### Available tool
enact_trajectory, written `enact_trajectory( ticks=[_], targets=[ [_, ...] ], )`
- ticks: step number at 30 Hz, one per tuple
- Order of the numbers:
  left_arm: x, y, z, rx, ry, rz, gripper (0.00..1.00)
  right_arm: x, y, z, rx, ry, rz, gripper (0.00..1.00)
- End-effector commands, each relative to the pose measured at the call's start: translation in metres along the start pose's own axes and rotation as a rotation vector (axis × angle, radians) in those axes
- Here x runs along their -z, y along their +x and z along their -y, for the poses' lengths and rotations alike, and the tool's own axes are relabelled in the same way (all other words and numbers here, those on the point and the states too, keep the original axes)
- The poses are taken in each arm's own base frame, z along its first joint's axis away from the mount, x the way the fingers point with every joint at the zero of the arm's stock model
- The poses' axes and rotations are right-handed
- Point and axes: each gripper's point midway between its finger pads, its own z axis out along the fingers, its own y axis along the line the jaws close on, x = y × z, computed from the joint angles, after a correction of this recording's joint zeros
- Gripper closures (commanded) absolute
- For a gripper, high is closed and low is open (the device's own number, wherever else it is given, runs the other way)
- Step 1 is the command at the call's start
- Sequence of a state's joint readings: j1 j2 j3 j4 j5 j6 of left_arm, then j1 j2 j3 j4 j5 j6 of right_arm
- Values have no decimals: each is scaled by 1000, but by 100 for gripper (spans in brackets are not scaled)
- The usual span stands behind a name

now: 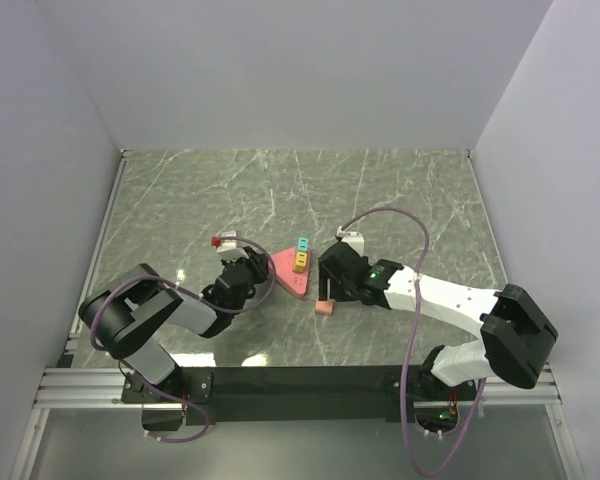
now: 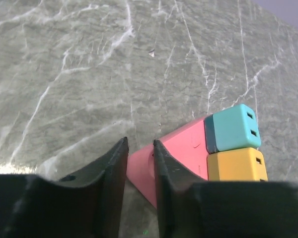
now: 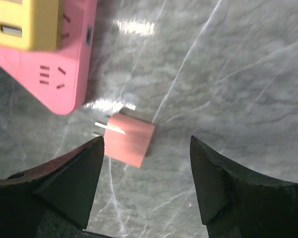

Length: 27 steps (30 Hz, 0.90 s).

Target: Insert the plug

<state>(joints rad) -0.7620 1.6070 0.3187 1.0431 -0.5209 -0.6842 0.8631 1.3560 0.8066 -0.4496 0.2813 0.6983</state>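
Note:
A pink triangular power strip (image 1: 290, 272) lies mid-table with a teal plug (image 1: 302, 243) and a yellow plug (image 1: 300, 262) in it. A small pink plug (image 1: 326, 307) lies loose on the table just right of the strip's near corner. In the right wrist view the pink plug (image 3: 129, 140) stands on its back, prongs pointing up. My right gripper (image 3: 145, 140) is open above it, apart from it. My left gripper (image 2: 140, 146) is closed narrowly on the strip's left corner (image 2: 181, 146).
The grey marble table (image 1: 400, 200) is walled on the left, back and right. A purple cable (image 1: 400, 225) loops over the right arm. The arm bases sit on a black rail (image 1: 300, 385) at the near edge.

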Motion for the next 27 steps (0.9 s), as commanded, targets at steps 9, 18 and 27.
enact_trajectory(
  ticks=[9,18,27],
  targets=[
    [14,-20,-2,-2,-14,17,26,9,14,-33,-40,-124,4,25],
    [28,-31,-1,21,8,35,23,-13,25,-31,-42,-55,-47,28],
    [39,-33,0,32,33,25,24,-23,34,-31,-26,-43,-76,46]
  ],
)
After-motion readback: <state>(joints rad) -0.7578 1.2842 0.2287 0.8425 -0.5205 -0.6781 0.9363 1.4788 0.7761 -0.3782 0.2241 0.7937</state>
